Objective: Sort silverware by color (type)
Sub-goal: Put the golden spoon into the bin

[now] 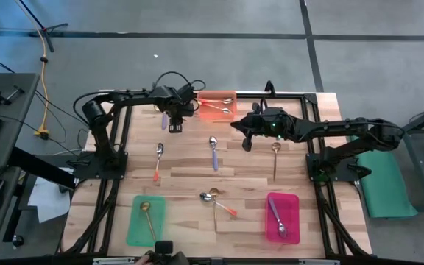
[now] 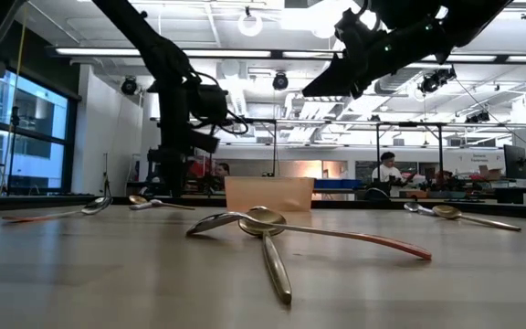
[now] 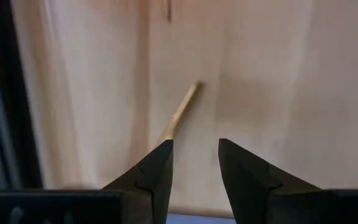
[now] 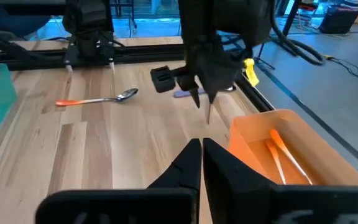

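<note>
- We see from above a pale wooden table (image 1: 190, 173) with three plastic trays: a green tray (image 1: 135, 228) holding one all-gold spoon (image 1: 147, 216), a pink tray (image 1: 291, 208) holding a purple-handled spoon (image 1: 277, 218), and an orange tray (image 1: 213, 112) at the far edge holding two orange-handled spoons (image 1: 216, 105).
- The left gripper (image 1: 175, 126) hangs beside the orange tray; its wrist view shows the fingers (image 3: 157, 171) spread with bare wood between them and a slim gold handle (image 3: 182, 112) lying past the tips, which the high view hides under the arm.
- The right gripper (image 1: 246, 143) hovers mid-table near the orange tray; only its wrist view shows the fingers (image 4: 185, 165) pressed together on nothing.
- Loose spoons on the wood: an orange-handled one (image 1: 158, 160) on the left, a purple-handled one (image 1: 213, 151) at centre, a gold one (image 1: 275, 157) on the right.
- Near the front, a gold spoon (image 1: 214, 204) and an orange-handled spoon (image 1: 220, 204) overlap; the low view shows their bowls touching and handles diverging.
- The high and right wrist views show a purple handle (image 4: 184, 93) beneath the left gripper.
- The low view alone shows people in the room behind.
</note>
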Motion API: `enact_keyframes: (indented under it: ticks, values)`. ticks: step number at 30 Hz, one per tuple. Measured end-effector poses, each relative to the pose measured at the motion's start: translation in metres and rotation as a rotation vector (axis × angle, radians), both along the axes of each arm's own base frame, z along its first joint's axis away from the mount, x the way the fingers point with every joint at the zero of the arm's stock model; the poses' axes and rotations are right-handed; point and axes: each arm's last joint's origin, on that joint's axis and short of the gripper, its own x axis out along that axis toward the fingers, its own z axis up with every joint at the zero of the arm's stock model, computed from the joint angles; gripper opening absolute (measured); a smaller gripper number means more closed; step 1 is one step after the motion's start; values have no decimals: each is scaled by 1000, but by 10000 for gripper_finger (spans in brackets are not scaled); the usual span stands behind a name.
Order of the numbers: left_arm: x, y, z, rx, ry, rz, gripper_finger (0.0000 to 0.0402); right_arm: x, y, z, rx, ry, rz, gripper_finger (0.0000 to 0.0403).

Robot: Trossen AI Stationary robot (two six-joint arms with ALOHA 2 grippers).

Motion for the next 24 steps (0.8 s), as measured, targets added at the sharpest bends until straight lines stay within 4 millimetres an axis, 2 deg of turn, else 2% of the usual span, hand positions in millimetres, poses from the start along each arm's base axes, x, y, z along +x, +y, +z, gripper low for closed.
enact_keyframes:
  ticks: [15, 24]
  values:
    - [5, 9, -26, 4, 57, -72, 118, 1, 0, 4, -30, -36, 7, 0]
    - [5, 8, -31, -10, 85, -124, 74, 2, 0, 5, -49, -41, 11, 0]
